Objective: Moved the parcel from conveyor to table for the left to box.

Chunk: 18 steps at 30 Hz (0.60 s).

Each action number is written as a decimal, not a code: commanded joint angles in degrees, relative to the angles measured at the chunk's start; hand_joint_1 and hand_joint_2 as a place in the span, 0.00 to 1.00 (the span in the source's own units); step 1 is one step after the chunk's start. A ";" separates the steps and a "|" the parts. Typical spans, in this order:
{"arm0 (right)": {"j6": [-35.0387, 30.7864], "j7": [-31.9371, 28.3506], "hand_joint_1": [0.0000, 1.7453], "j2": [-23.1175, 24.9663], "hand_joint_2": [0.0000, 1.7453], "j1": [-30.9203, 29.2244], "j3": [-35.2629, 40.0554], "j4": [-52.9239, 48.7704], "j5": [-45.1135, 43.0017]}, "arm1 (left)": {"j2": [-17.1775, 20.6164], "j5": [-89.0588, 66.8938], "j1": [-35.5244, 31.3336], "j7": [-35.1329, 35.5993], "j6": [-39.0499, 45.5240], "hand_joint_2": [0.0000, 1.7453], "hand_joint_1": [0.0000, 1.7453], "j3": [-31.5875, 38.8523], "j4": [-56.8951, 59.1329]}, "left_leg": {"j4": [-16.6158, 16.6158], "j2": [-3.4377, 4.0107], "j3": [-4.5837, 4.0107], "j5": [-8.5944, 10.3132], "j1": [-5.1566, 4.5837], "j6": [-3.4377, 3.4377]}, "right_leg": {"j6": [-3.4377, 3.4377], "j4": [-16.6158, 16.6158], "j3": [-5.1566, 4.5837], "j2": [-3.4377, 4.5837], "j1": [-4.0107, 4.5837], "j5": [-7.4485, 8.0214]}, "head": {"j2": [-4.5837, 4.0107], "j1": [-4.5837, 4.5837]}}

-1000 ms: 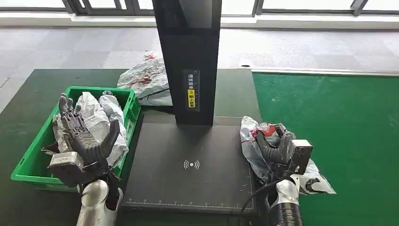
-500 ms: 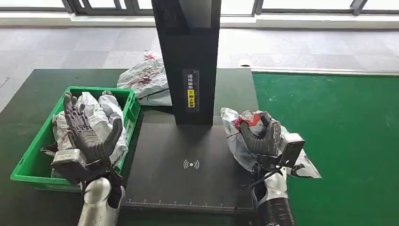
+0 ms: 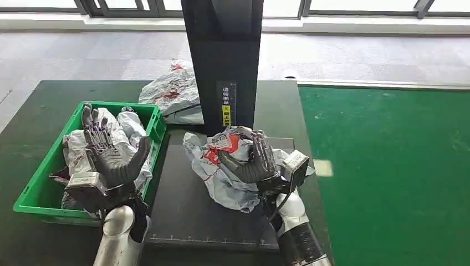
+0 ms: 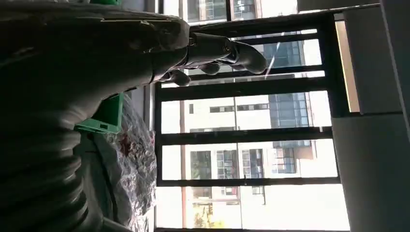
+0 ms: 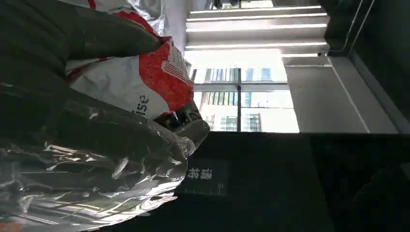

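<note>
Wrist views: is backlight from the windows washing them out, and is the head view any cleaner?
Left wrist view: bright windows blow out, leaving the left hand a dark silhouette. Right wrist view: same backlight; the parcel stays readable, its plastic wrap glaring. Head view: even daylight, the parcel and right hand sharp on the black platform.

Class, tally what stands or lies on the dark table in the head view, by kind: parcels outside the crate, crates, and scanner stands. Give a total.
Parcels outside the crate: 2, one held in the right hand over the scanner plate, one behind the crate
Green crates: 1
Scanner stands: 1
Total: 4
</note>
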 commanded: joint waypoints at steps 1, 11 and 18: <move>-3.48 0.06 0.84 -0.30 1.00 -4.01 4.30 6.78 1.96 | 2.49 0.83 -1.01 0.17 0.50 1.00 0.00 -1.26 2.38 | -0.14 0.19 0.13 0.03 -0.02 0.05 | 0.01 -0.11 0.07 0.06 0.00 0.07 | 0.00 0.00; -13.37 0.13 0.00 0.18 1.00 -6.95 4.17 15.97 7.42 | 2.46 0.94 0.09 0.17 1.44 1.00 0.00 -1.09 1.01 | -0.15 0.15 0.15 0.03 -0.01 0.05 | 0.01 -0.12 0.10 0.01 -0.01 0.06 | 0.00 0.00; -29.76 0.23 0.00 -0.11 0.00 -7.07 1.73 22.10 14.84 | 2.19 0.55 0.63 0.17 1.97 1.00 0.00 -1.27 0.93 | -0.10 -0.02 0.09 0.04 -0.02 0.05 | 0.02 -0.08 0.08 -0.06 -0.02 0.02 | 0.00 0.00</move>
